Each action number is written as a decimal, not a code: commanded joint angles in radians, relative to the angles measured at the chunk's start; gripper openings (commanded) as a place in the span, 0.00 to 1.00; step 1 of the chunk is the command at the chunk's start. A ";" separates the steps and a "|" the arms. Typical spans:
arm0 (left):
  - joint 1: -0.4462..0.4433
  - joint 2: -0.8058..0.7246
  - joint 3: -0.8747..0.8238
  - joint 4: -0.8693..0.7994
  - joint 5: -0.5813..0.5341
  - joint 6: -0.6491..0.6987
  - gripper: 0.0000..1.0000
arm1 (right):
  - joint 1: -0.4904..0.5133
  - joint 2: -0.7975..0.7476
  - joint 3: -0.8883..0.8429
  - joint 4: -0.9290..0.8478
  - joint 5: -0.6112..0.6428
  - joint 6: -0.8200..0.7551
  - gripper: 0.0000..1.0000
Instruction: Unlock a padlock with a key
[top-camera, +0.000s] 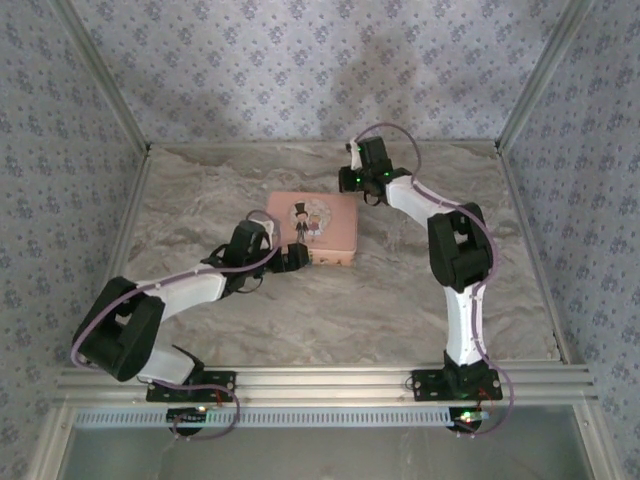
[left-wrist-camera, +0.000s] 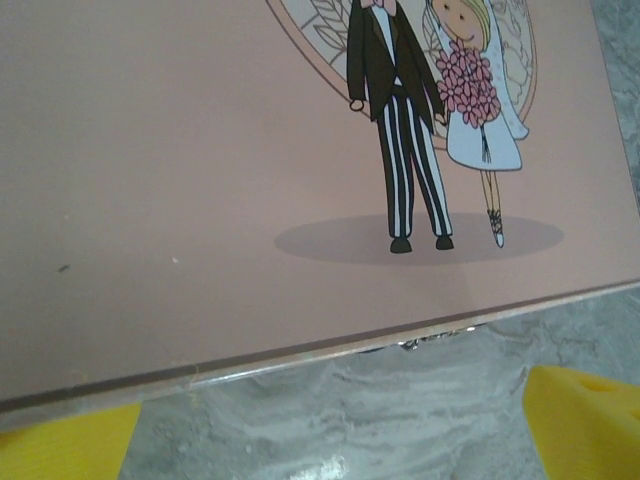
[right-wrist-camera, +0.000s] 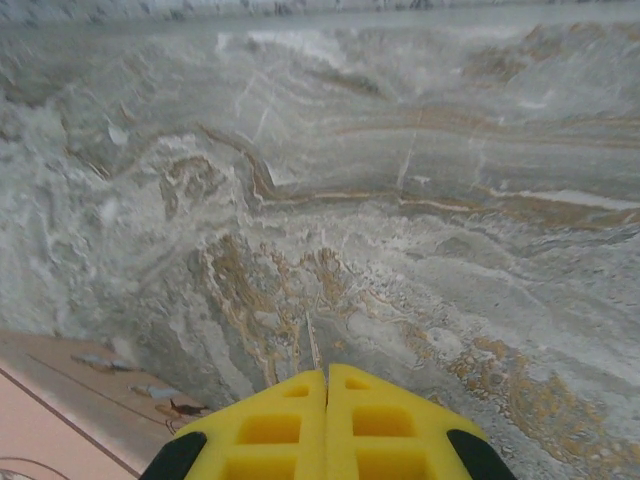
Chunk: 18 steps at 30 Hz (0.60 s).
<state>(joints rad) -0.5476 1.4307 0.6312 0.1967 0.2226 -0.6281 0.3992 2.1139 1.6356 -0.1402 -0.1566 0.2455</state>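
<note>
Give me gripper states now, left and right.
Left gripper: open, holding nothing, by the pink tin.
Right gripper: closed on a thin sliver, probably the key.

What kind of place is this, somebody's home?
Probably a robot test booth, not a home: left arm and right arm bolted to an aluminium rail, a marble-look table, wallpapered panels boxing it in.

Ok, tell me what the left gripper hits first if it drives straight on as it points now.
The pink tin: its near side wall, just under the lid rim, faces the open left gripper. How close is unclear.
</note>
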 joint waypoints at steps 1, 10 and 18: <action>0.032 0.021 0.038 0.087 0.030 0.054 0.98 | 0.029 0.033 0.044 -0.093 0.033 -0.053 0.00; 0.018 0.051 -0.085 0.345 0.057 0.069 0.98 | 0.070 0.017 -0.017 -0.097 0.071 -0.090 0.00; -0.038 0.154 -0.226 0.719 -0.008 0.128 0.98 | 0.079 0.016 -0.046 -0.087 0.074 -0.107 0.00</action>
<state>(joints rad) -0.5594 1.5616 0.4080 0.7071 0.2333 -0.5602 0.4603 2.1334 1.6276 -0.1539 -0.0883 0.1669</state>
